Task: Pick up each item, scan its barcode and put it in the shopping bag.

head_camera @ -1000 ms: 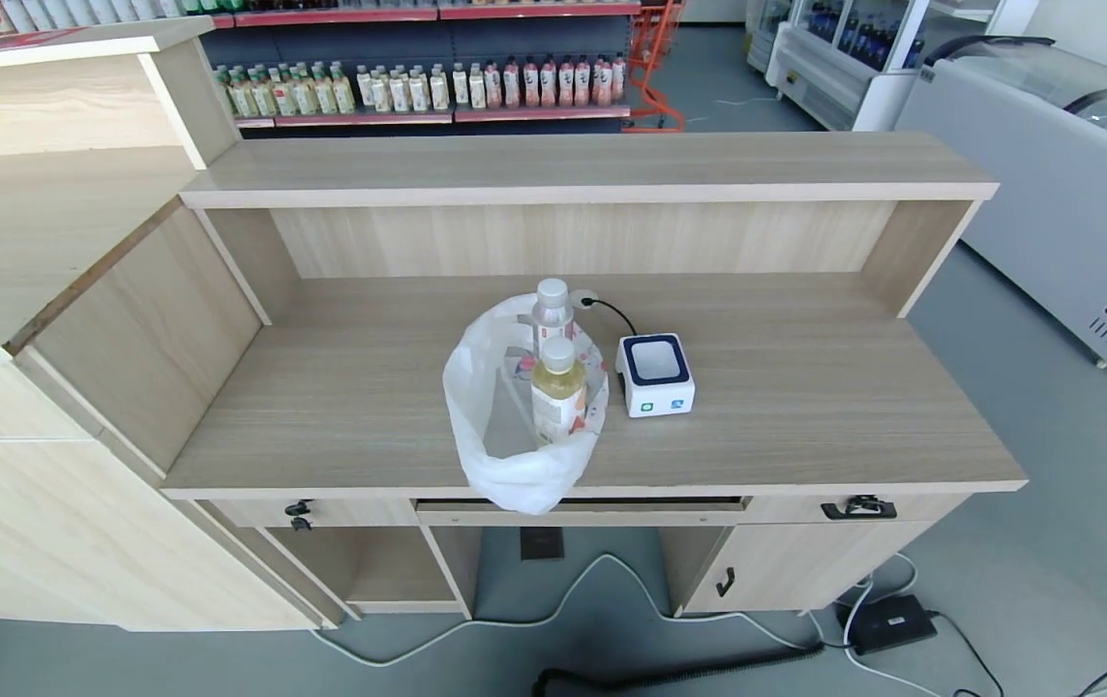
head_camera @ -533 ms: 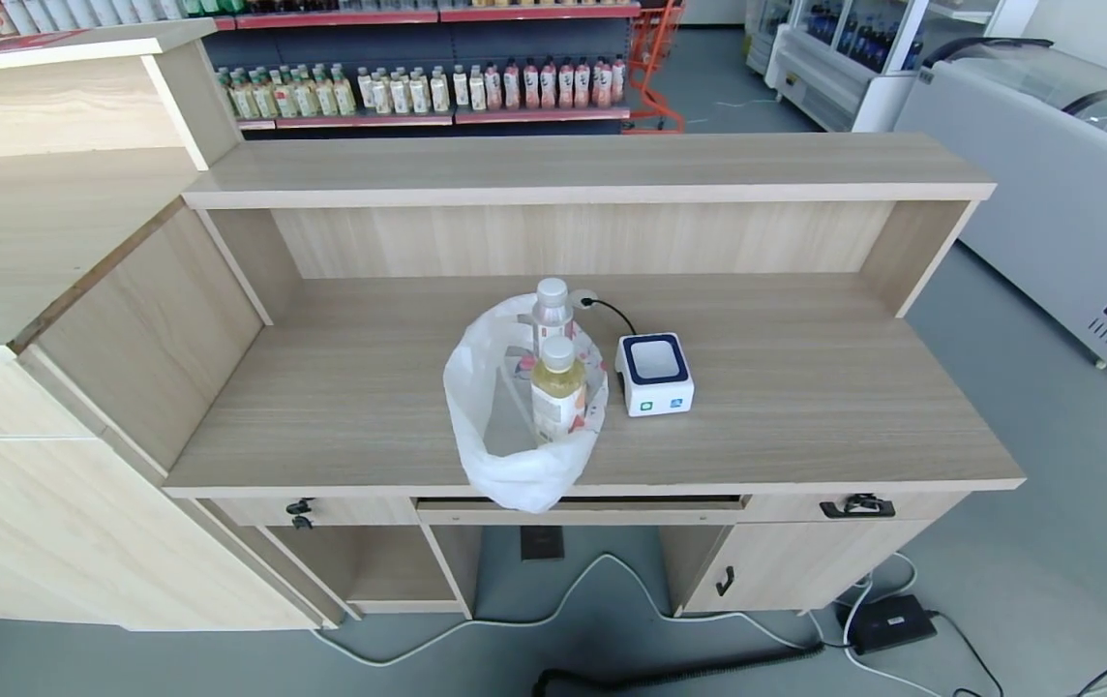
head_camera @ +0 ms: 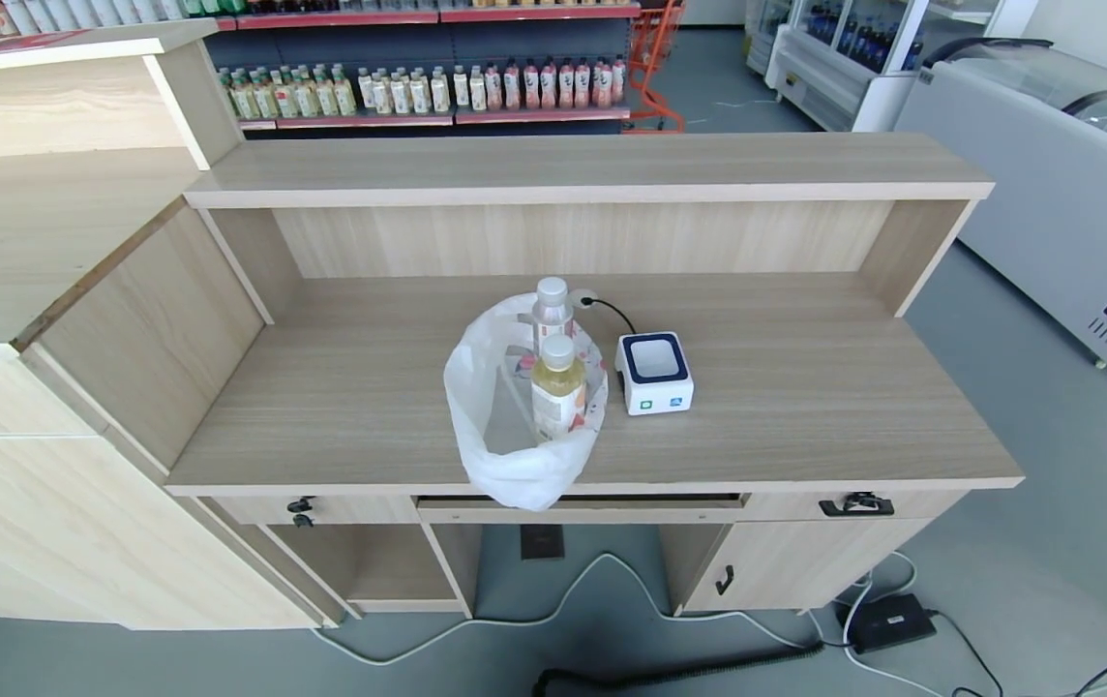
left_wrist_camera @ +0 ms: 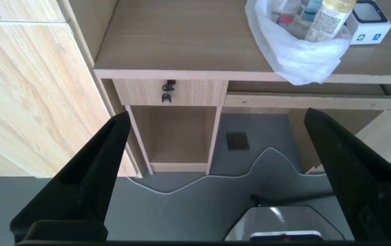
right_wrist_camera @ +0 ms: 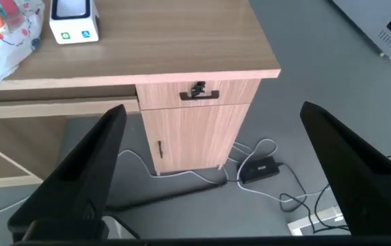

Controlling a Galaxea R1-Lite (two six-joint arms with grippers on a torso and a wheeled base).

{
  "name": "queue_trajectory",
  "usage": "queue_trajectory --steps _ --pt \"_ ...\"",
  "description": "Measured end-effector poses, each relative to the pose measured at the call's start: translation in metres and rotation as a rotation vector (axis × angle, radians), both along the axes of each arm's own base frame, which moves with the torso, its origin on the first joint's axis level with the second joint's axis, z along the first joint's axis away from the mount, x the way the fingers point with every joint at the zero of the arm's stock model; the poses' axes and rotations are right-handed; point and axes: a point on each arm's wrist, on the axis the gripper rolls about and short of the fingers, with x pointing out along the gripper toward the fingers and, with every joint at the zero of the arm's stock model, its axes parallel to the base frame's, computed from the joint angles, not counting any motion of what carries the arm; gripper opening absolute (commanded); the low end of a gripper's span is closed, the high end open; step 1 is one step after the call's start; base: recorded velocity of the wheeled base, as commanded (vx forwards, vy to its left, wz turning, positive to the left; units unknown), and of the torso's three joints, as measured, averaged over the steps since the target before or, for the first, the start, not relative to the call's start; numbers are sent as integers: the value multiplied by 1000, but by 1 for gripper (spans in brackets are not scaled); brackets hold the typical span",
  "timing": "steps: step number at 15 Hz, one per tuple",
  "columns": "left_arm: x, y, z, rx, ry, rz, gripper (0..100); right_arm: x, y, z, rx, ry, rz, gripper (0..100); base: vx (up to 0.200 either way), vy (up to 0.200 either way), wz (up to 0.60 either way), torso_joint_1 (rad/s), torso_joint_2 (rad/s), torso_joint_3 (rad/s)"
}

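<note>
A white shopping bag [head_camera: 513, 416] stands on the wooden counter [head_camera: 805, 387] near its front edge. Two bottles stand upright in it: a yellow tea bottle [head_camera: 556, 389] in front and a clear bottle [head_camera: 552, 310] behind. A white barcode scanner [head_camera: 654, 374] sits just right of the bag, its cable running back. My left gripper [left_wrist_camera: 216, 178] hangs open over the floor, in front of the counter's left part, with the bag [left_wrist_camera: 298, 41] far ahead. My right gripper [right_wrist_camera: 216, 171] is open too, high in front of the counter's right cupboard, with the scanner [right_wrist_camera: 72, 20] farther off. Neither holds anything.
A raised shelf [head_camera: 592, 165] runs along the counter's back, with a side panel [head_camera: 147, 329] on the left. Drawers with black handles [head_camera: 857, 505] sit under the front edge. Cables and a power brick [head_camera: 892, 621] lie on the floor. Freezers [head_camera: 1047, 145] stand at the right.
A dark part of my right arm at the head view's lower right edge has dropped out of the picture. The bag, bottles and scanner have not moved.
</note>
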Motion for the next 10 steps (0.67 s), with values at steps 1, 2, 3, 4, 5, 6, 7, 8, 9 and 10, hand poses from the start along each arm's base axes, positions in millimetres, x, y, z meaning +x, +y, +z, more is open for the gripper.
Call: queue_trajectory --steps 1,2,3,4,5,6,7,8,9,10 --pt "0 0 0 0 0 0 100 -1 1 -1 22 -12 40 100 0 0 0 0 0 0" --pt "0 0 0 0 0 0 100 -2 1 -1 30 -22 46 100 0 0 0 0 0 0" --pt "0 0 0 0 0 0 100 -3 1 -2 35 -27 52 100 0 0 0 0 0 0" --pt "0 0 0 0 0 0 100 -3 1 -6 56 9 54 100 0 0 0 0 0 0" --pt "0 0 0 0 0 0 100 -3 1 -9 95 33 53 100 0 0 0 0 0 0" --pt "0 0 0 0 0 0 100 -4 0 -10 124 31 46 100 0 0 0 0 0 0" --pt "0 0 0 -1 0 0 100 -4 0 -10 131 30 43 100 0 0 0 0 0 0" --pt "0 0 0 0 0 0 100 -4 0 -10 131 29 43 100 0 0 0 0 0 0" --pt "0 0 0 0 0 0 100 -4 0 -10 129 30 42 100 0 0 0 0 0 0" --pt "0 0 0 0 0 0 100 -4 0 -10 125 30 43 100 0 0 0 0 0 0"
